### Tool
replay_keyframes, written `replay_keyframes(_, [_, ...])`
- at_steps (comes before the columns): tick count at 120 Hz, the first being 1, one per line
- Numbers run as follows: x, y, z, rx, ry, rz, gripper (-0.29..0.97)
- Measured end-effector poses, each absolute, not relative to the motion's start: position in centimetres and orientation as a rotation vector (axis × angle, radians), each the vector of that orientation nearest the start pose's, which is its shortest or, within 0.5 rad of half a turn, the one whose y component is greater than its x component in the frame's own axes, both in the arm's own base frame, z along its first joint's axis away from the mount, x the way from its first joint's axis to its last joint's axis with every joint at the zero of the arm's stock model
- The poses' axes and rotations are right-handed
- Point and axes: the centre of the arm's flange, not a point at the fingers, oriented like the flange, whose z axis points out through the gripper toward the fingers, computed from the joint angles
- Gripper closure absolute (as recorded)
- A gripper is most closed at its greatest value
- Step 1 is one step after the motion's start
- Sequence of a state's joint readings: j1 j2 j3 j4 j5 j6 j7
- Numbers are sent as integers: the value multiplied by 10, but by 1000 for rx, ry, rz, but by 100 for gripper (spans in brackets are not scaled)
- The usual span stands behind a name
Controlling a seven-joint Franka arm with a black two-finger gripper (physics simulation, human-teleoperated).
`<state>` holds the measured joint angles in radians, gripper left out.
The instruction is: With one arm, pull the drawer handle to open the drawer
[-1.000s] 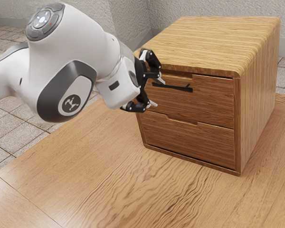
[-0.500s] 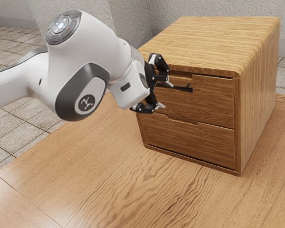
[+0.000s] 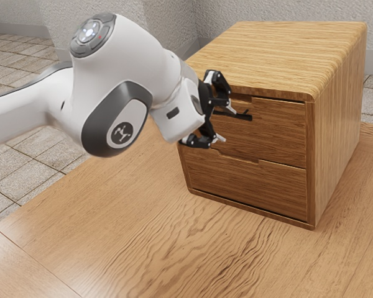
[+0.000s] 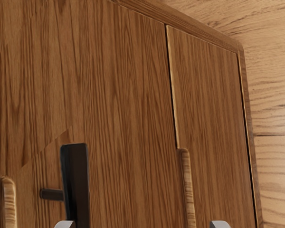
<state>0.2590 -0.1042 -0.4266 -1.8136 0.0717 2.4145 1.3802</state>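
Observation:
A wooden cabinet (image 3: 286, 56) stands on the floor with two drawers in its front. The upper drawer (image 3: 273, 127) carries a thin black bar handle (image 3: 239, 115) and its front sits flush with the cabinet. My gripper (image 3: 220, 123) is open at the handle's end on the exterior view's left, one finger above the bar and one below it. In the wrist view the black handle (image 4: 75, 183) lies close to one fingertip (image 4: 65, 223), while the other fingertip (image 4: 220, 223) is far off over the lower drawer (image 4: 209, 118).
The lower drawer (image 3: 255, 180) has only a notch grip and is shut. Wooden floor (image 3: 143, 248) spreads in front of the cabinet, with grey tiles (image 3: 18, 167) and a plastered wall (image 3: 168, 18) behind my arm.
My arm has moved toward the exterior view's right, bringing the open gripper from beside the cabinet's front edge onto the end of the handle. The drawer has not moved.

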Motion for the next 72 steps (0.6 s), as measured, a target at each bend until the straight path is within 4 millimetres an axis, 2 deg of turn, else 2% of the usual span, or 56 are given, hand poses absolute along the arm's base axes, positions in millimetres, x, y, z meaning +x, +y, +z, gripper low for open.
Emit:
replay_keyframes(48, [585, -106, 642, -1808, 1860, -680, 32])
replay_keyframes(60, [582, -105, 646, -1803, 1854, -681, 37])
replay_keyframes(72, [581, -99, 649, -1807, 1840, -679, 36])
